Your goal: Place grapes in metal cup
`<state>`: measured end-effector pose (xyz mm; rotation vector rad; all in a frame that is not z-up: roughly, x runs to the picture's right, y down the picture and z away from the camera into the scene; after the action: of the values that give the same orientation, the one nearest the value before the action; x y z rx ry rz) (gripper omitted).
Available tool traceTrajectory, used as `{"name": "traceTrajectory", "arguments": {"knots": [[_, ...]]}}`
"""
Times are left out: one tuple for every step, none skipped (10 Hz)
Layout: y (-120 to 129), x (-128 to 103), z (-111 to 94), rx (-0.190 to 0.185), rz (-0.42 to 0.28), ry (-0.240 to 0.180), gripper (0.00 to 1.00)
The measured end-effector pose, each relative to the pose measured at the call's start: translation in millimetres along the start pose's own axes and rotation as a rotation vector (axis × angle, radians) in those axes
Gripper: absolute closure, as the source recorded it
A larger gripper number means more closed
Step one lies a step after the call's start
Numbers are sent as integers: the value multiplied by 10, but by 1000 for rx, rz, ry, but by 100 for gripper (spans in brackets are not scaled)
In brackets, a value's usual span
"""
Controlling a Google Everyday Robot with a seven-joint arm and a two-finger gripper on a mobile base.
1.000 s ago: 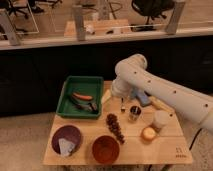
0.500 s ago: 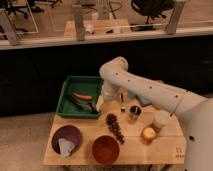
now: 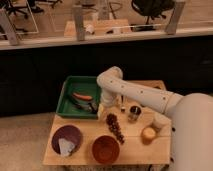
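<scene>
The grapes (image 3: 115, 127), a long dark purple-red bunch, lie on the wooden table (image 3: 85, 125) between the green tray and the red-brown bowl. To their right stands the small shiny metal cup (image 3: 134, 113). My white arm bends down from the right, and its gripper (image 3: 102, 109) hangs at the tray's right edge, just above and left of the bunch's upper end. The gripper is open and holds nothing.
A green tray (image 3: 67, 106) at the back left holds an orange carrot-like item (image 3: 82, 96) and a dark object. At the front stand a purple bowl (image 3: 66, 137) and a red-brown bowl (image 3: 105, 148). A yellow cup (image 3: 148, 134) and a white container (image 3: 160, 120) sit to the right.
The arm has come down. Its gripper has moved down beside the tray's right edge above the grapes. Nothing on the table has moved.
</scene>
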<state>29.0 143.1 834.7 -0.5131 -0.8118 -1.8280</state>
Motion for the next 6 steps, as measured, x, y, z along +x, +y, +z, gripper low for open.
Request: {"name": "traceTrajectory", "arguments": {"knots": [[28, -14, 39, 1, 2, -7, 20], [52, -32, 76, 1, 5, -13, 20], [70, -44, 97, 2, 7, -16, 20], [88, -57, 135, 3, 9, -19, 20], [94, -63, 174, 3, 9, -22, 20], [104, -75, 233, 1, 9, -26, 20]]}}
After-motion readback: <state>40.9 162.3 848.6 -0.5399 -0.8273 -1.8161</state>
